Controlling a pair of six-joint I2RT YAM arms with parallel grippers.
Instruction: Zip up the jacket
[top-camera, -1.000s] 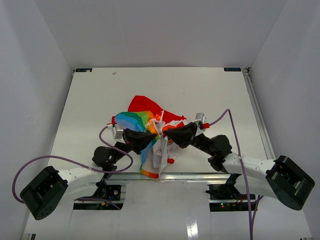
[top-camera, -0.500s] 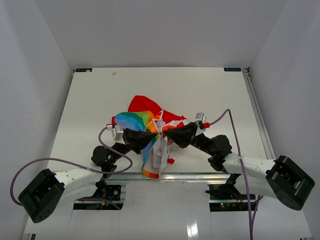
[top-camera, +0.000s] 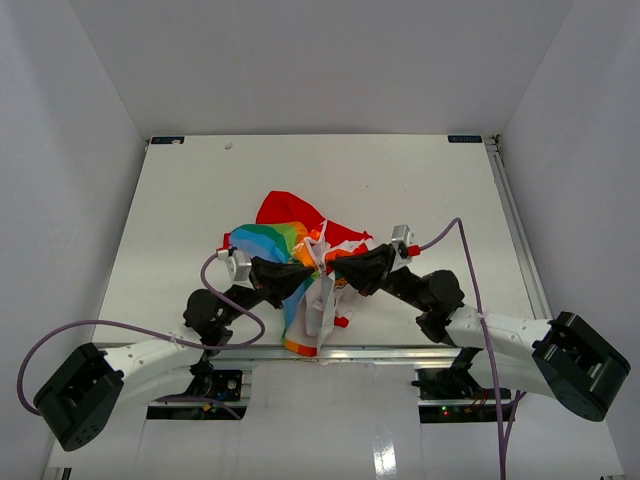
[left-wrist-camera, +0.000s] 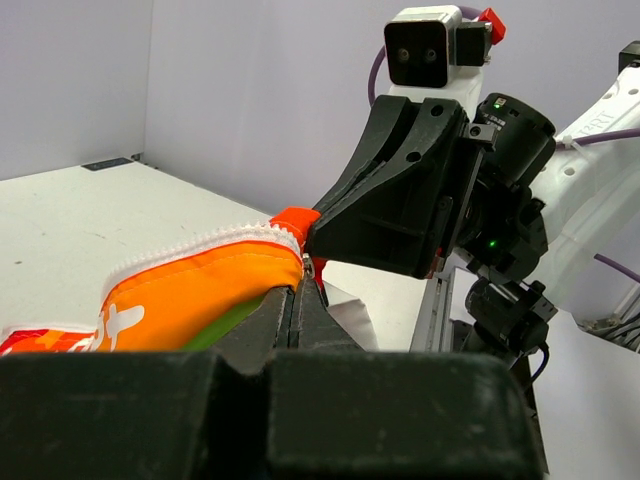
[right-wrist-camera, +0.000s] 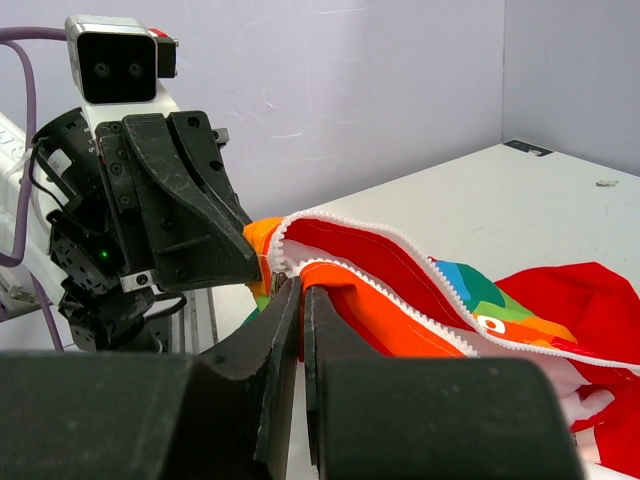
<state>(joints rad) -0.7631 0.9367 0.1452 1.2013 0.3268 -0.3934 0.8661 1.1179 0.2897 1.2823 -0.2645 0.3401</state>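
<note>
The jacket (top-camera: 290, 225) lies bunched on the table (top-camera: 180, 190) at the middle of the top view, nearer the table's lower edge. The left gripper (top-camera: 310, 272) meets its lower left part and the right gripper (top-camera: 337, 270) its lower right, tips near each other. Part of the jacket extends below them.
</note>
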